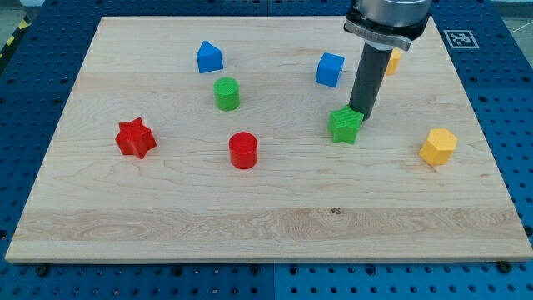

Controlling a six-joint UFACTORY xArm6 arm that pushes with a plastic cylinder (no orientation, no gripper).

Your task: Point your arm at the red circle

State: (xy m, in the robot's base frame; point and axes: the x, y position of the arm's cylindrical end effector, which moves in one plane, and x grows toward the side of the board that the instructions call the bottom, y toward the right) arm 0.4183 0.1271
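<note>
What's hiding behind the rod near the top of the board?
A yellow block peeks out on the view's right of the rod; its shape is mostly covered. My tip touches the green star.

a pale wooden surface [275, 225] fills most of the view, its grain running from the view's left to the view's right, with a small dark knot near the bottom centre. it rests on a blue perforated base [25, 108] dotted with rows of small holes, showing along both sides and the view's bottom edge. a white square marker with black print [459, 38] sits on the blue at the view's top right. a strip of yellow and black striping [12, 39] shows at the top left corner. the light is even and soft, throwing short shadows.
</note>
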